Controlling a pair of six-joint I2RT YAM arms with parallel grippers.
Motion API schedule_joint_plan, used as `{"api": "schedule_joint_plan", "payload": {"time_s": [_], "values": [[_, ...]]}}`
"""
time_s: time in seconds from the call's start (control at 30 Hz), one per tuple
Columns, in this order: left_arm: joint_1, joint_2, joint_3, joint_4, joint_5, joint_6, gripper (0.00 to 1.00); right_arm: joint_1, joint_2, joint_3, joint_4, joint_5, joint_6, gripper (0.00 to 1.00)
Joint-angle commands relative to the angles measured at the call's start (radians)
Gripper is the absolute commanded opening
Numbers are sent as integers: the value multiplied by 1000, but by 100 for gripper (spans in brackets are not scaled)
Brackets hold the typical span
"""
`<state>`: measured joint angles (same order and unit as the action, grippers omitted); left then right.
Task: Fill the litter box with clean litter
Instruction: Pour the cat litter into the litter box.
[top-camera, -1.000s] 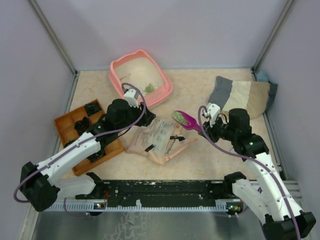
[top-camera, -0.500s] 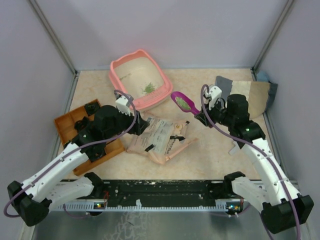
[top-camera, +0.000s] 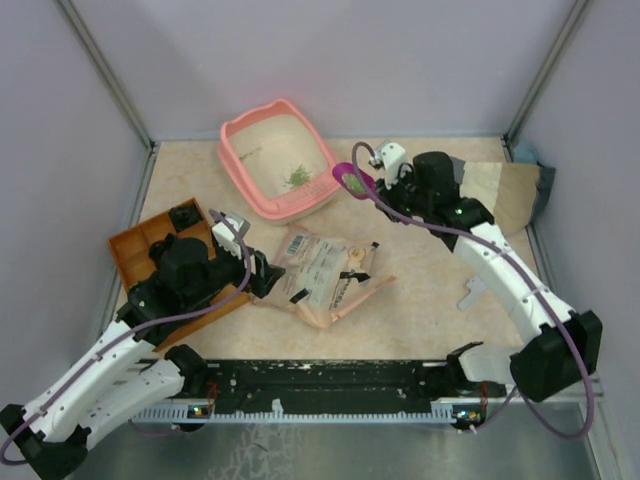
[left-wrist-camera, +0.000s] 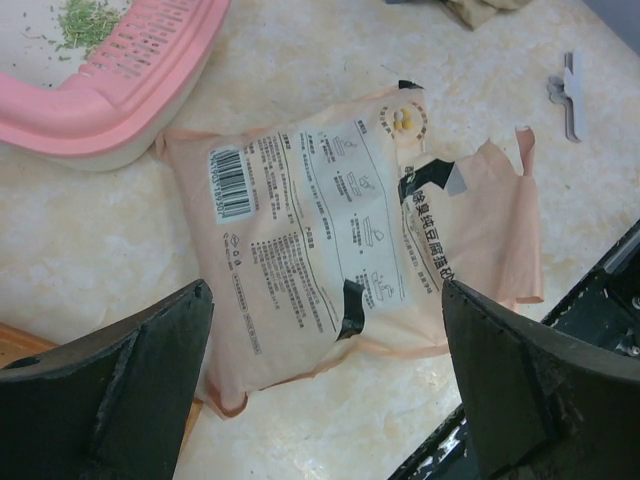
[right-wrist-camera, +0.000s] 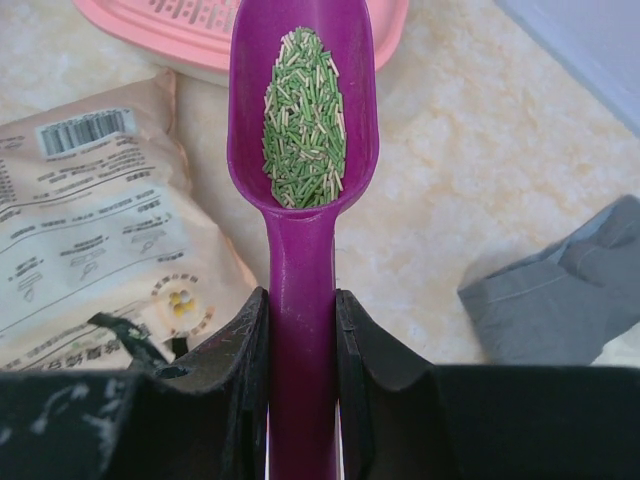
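I see right claw clamped on magenta scoop, clean litter heaped in it, tip at litter box rim, left claw spread wide above paper bag on worktop

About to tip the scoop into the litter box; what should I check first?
1. Grip: right hand shut on the scoop handle, ok.
2. Load: clean litter in the scoop bowl, ok.
3. Bowl over the litter box interior: not ok, only its tip reaches the rim.
4. Path: left hand open above the bag, ok.
5. The litter box upright: ok.
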<state>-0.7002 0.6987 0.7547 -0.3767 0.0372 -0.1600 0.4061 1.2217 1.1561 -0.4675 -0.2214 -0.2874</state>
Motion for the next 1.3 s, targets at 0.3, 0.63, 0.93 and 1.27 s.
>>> {"api": "schedule_joint_plan", "payload": {"time_s": [0.3,0.63,0.93,1.27], "values": [[2,-180,-99,12,-38,91,100,146,403,363,61,335,-332,0],[4,-248,-84,-10,-203,114,100,219,671,616,13,532,-609,0],[3,-359,-81,-9,-326,108,100,269,828,785,-27,676,-856,0],[5,-463,-87,-5,-424,96,100,325,846,744,76,790,-1081,0]]}}
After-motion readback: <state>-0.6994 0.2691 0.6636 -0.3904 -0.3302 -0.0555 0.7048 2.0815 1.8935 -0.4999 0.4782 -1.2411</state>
